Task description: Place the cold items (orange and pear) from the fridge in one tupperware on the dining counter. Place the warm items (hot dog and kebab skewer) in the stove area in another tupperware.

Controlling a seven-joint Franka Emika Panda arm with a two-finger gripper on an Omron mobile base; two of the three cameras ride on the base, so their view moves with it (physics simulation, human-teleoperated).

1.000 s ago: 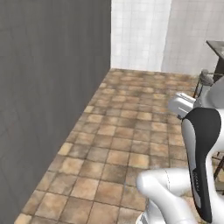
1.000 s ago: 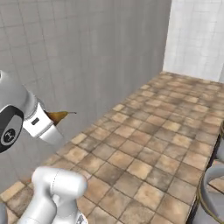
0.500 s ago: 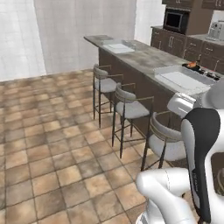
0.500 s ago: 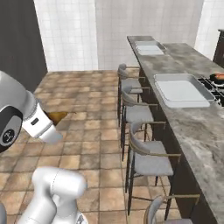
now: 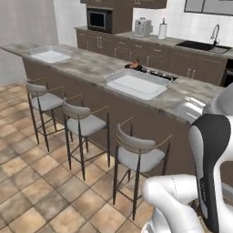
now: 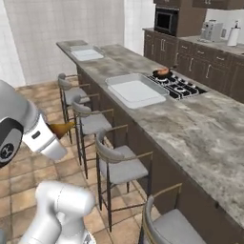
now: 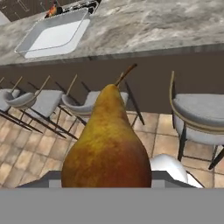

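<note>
A yellow-brown pear point(image 7: 107, 148) with a thin stem stands upright in my gripper point(image 6: 53, 133), which is shut on it; the pear hides the fingers. Its tip point(image 6: 63, 127) pokes out past the white hand in the right base view. A clear tupperware point(image 6: 136, 90) point(image 5: 136, 84) point(image 7: 54, 34) sits empty on the marble dining counter point(image 6: 190, 124), beside the stove. A second tupperware point(image 6: 86, 52) point(image 5: 50, 54) lies at the counter's far end. A small reddish-brown item point(image 6: 162, 72) rests on the stove, too small to name. The orange and the fridge are out of view.
Several grey bar stools point(image 5: 86, 123) point(image 6: 116, 164) stand in a row along the counter's near side on the tiled floor. The black stove point(image 6: 178, 85) is set into the counter. Dark cabinets, a microwave point(image 5: 99, 19) and a sink point(image 5: 200, 44) line the back wall.
The base has turned, so the whole picture swung from tiled floor and grey wall to the dining counter and stools. The pear stays in the gripper.
</note>
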